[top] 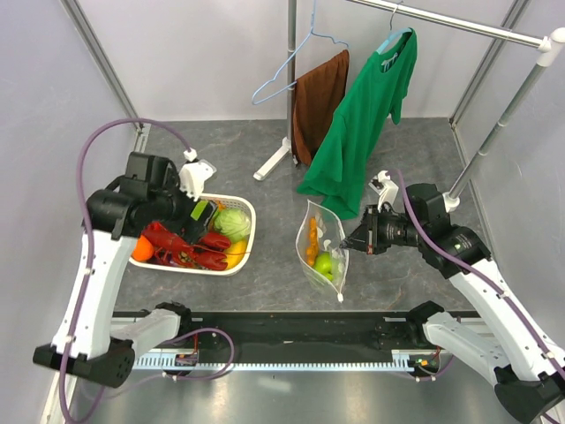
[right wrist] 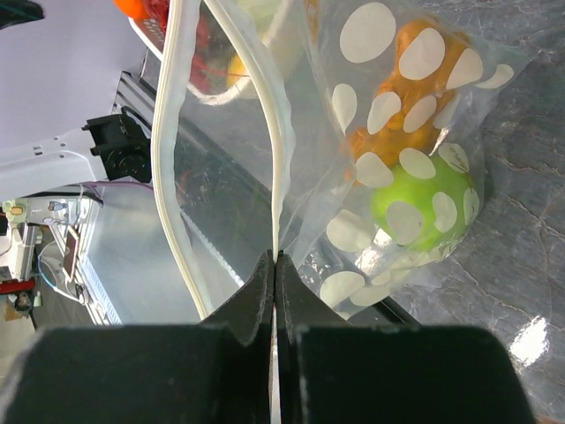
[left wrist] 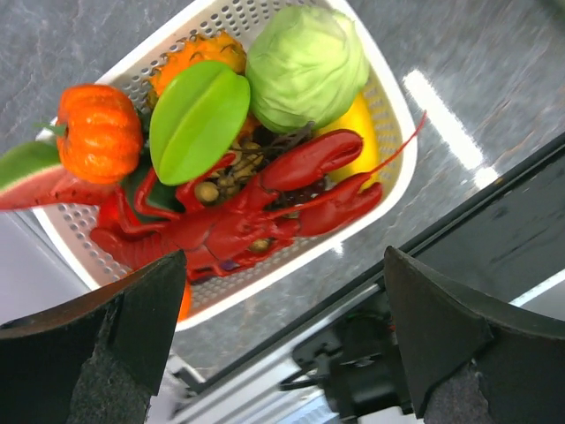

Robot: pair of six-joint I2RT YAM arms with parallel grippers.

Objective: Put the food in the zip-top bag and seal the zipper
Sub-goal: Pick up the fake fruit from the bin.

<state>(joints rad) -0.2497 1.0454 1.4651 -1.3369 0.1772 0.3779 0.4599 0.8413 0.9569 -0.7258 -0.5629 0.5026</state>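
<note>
Pinched shut on the zipper [right wrist: 279,177], your right gripper [right wrist: 275,274] holds the zip-top bag [top: 325,252] open near the basket [left wrist: 393,124], so hold that lip taut while your left gripper [left wrist: 282,274], jaws wide apart, drops squarely over the lobster [left wrist: 265,203] for a firm mid-body grip.

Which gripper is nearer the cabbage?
Left. The left gripper hovers open over the basket, beside the cabbage; the right gripper is farther off, pinching the zip-top bag at its mouth edge.
</note>
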